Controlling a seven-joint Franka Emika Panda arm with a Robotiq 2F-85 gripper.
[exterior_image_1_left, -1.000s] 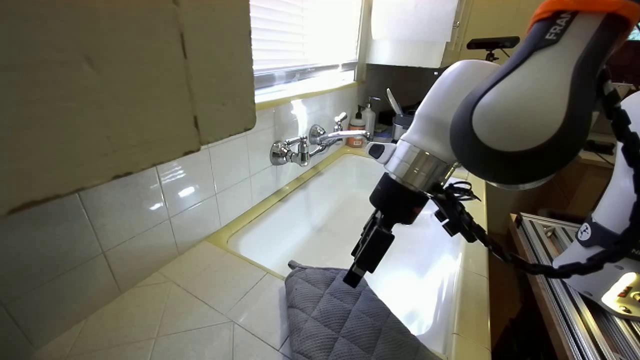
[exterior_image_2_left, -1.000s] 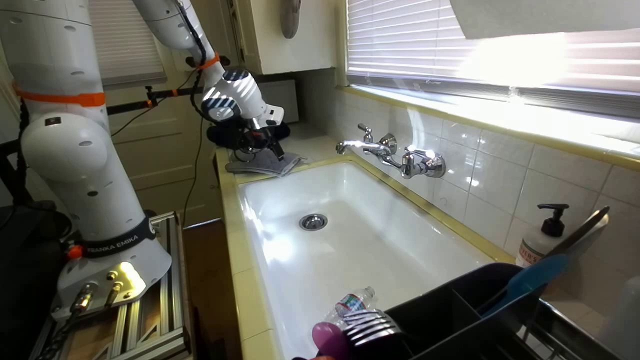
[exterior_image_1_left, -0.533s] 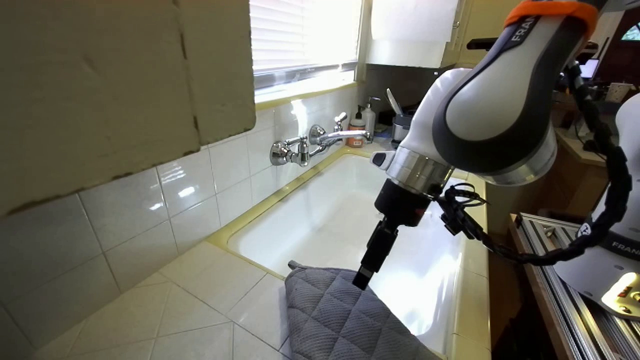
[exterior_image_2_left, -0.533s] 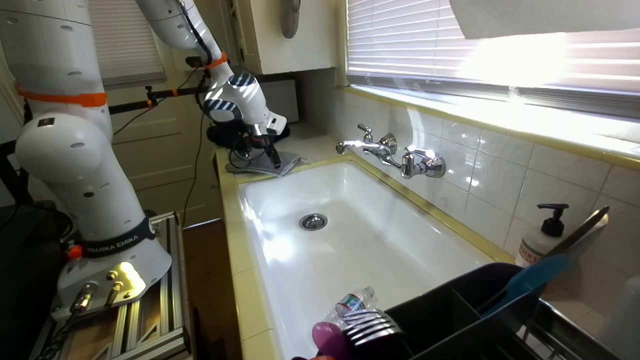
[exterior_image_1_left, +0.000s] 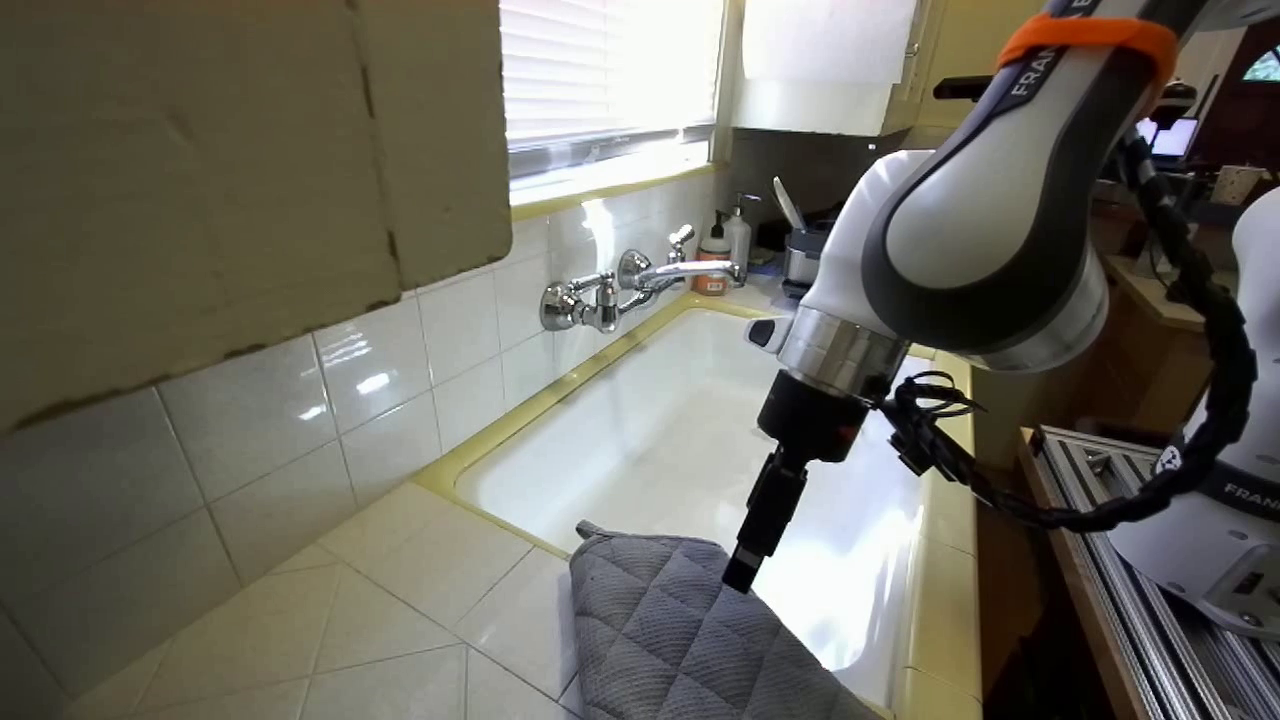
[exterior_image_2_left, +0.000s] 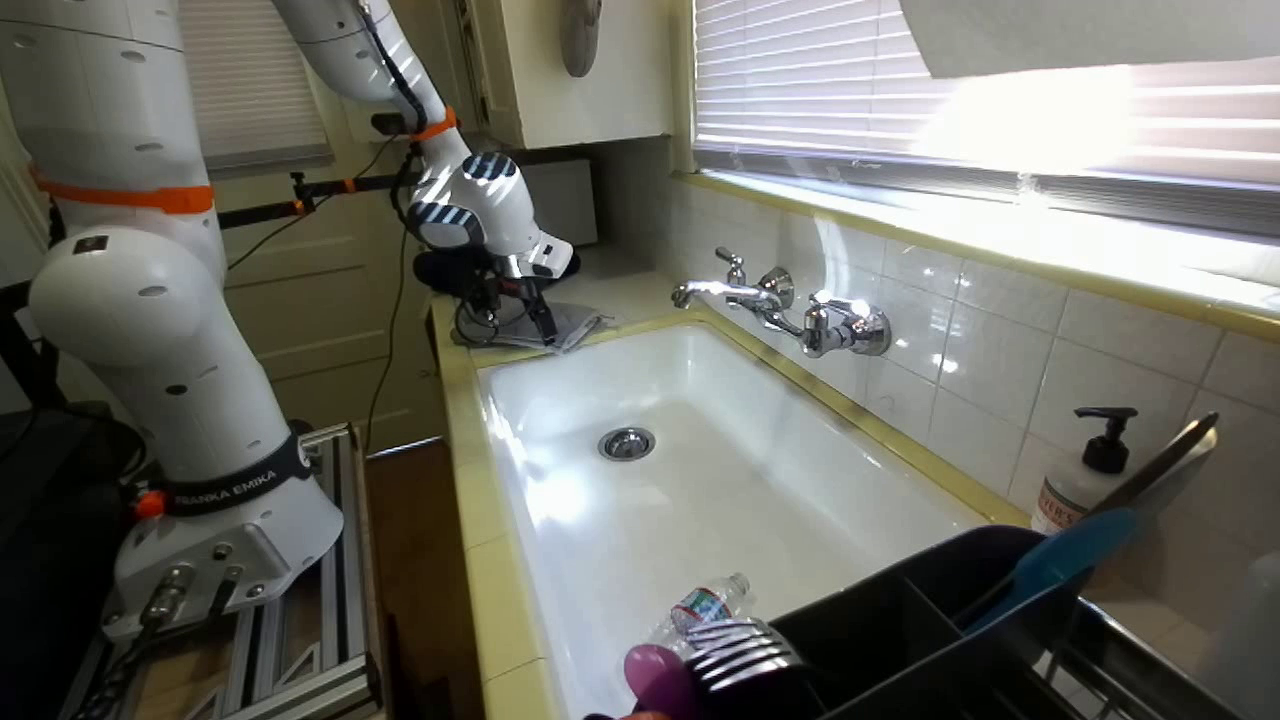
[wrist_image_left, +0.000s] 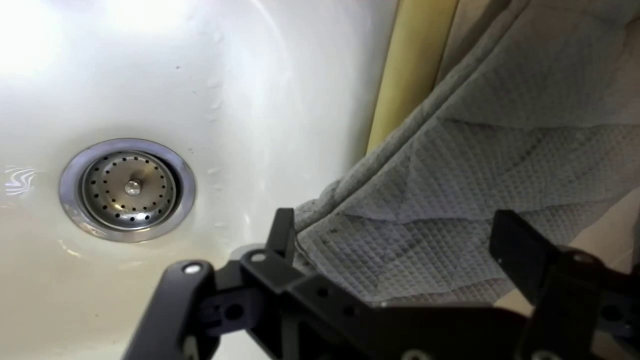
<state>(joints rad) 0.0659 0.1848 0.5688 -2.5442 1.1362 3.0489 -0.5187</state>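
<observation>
Grey quilted cloth (exterior_image_1_left: 680, 630) | diamond stitching, seamed edge | corner past sink rim (wrist_image_left: 413, 75) | claw (wrist_image_left: 395, 222) spread wide

Kitchen: white sink (exterior_image_2_left: 740, 490), wall-mounted faucet (exterior_image_2_left: 748, 293), soap dispenser (exterior_image_2_left: 1078, 484), black utensil caddy (exterior_image_2_left: 890, 600).

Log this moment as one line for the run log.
fingers: open, at corner of gray quilted cloth; grip: none; contact: unclear; cloth: on counter, overlapping yellow sink edge; metal strainer: in sink

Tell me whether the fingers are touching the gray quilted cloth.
Cannot tell: in all three views the open fingers stand in front of the gray quilted cloth, hiding any contact or gap.
</observation>
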